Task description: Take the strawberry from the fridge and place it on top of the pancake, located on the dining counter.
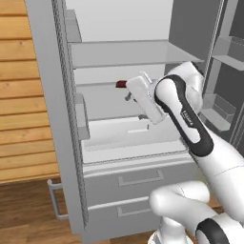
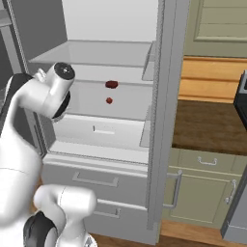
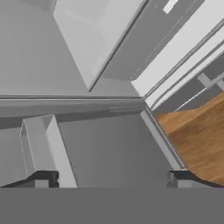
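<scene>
Hovering: gripper [image 3: 111, 179] wide open, empty | fridge [image 2: 120, 144] (doors open) | strawberry [image 2: 109, 100] on shelf

Wood-plank wall [image 1: 21, 95] runs down the left side, with wooden floor [image 1: 28, 209] below it. Over on the right, olive cabinets [image 2: 202, 188] stand under a dark wood surface [image 2: 207, 125]; metal handles show on their fronts. An olive upper cabinet [image 2: 219, 24] hangs above, with a plank backsplash [image 2: 207, 79] between.
</scene>
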Controlling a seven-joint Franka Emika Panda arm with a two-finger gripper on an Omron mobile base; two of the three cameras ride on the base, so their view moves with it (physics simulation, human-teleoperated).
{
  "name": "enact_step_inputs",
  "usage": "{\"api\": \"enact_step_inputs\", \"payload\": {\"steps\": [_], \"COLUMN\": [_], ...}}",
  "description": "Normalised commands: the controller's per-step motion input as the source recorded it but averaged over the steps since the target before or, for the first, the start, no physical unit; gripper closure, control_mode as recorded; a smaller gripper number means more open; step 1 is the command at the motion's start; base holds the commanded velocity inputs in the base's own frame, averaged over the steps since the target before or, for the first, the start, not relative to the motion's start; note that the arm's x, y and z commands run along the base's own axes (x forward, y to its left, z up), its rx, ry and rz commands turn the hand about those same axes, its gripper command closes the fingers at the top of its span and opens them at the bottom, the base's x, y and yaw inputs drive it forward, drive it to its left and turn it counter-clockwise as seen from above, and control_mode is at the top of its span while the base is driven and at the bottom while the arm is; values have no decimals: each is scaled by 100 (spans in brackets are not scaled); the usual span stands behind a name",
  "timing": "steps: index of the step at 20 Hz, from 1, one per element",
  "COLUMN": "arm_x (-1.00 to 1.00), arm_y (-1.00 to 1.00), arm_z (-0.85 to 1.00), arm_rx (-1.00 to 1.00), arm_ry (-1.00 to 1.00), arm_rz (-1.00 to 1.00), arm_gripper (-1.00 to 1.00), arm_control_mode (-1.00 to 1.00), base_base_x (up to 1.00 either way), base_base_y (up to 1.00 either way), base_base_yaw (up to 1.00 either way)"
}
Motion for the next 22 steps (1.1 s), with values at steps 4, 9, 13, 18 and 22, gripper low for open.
{"api": "enact_step_inputs", "payload": {"steps": [4,9,13,18,22], "arm_x": [58,18,-25,-55,-45], "arm_y": [-81,-68,-64,-43,-7], "arm_z": [-35,-45,-45,-14,0], "arm_rx": [-59,-67,-61,-8,16], "arm_ry": [-11,-14,-25,-34,-3], "arm_rz": [33,50,53,22,-6], "arm_gripper": [-100,-100,-100,-100,-100], "arm_control_mode": [-100,-100,-100,-100,-100], "base_base_x": [0,0,0,0,0], "base_base_y": [0,0,0,0,0], "base_base_yaw": [0,0,0,0,0]}}
